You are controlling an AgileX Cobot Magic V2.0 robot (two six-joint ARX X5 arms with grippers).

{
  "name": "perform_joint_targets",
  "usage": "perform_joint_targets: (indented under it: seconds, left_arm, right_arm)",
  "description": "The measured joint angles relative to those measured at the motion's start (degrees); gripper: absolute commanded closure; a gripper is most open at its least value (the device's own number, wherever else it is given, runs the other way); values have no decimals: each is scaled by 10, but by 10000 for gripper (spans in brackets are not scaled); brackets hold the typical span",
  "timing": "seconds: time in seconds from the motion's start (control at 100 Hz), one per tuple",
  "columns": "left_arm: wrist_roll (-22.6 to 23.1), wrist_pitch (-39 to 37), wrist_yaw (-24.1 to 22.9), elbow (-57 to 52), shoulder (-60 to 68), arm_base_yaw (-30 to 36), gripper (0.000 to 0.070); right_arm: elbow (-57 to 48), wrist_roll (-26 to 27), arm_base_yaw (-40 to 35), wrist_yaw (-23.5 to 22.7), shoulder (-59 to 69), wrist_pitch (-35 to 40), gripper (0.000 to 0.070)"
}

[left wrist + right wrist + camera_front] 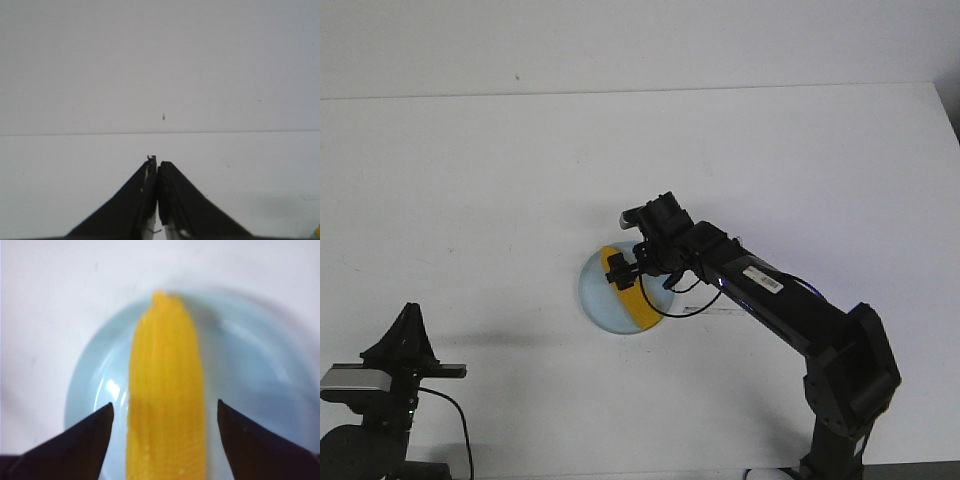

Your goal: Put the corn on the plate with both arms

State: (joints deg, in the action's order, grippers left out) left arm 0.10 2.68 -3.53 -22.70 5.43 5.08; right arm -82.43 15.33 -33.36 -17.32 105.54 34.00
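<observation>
Yellow corn [167, 400]: laid across the pale blue plate [595, 295], frame centre.
Right gripper [165, 422]: spread wide, flanking the cob untouched.
Left gripper [157, 187]: fingers pressed together, empty, lower left.

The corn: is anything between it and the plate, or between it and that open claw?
Nothing visible. The corn already lies on the plate, and the right gripper straddles it with open jaws, gaps on both sides.
</observation>
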Motion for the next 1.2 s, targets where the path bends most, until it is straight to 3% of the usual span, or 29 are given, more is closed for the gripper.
perform_joint_targets:
  seconds: [0.24, 0.42, 0.48, 0.69, 0.97, 1.2]
  left_arm:
    - [0, 0, 0, 0, 0, 0, 699]
    - [0, 0, 0, 0, 0, 0, 699]
    - [0, 0, 0, 0, 0, 0, 699]
    - [0, 0, 0, 0, 0, 0, 699]
    - [0, 0, 0, 0, 0, 0, 699]
    - [0, 0, 0, 0, 0, 0, 699]
  right_arm:
    - [3, -42, 1, 151, -89, -19, 266]
    - [79, -81, 8, 278, -146, -71, 621]
    - [122, -92, 17, 281, -174, -106, 691]
    - [291, -108, 78, 271, -301, -219, 691]
    - [482, -126, 215, 265, -483, -261, 691]
    - [560, -136, 269, 264, -656, -279, 690]
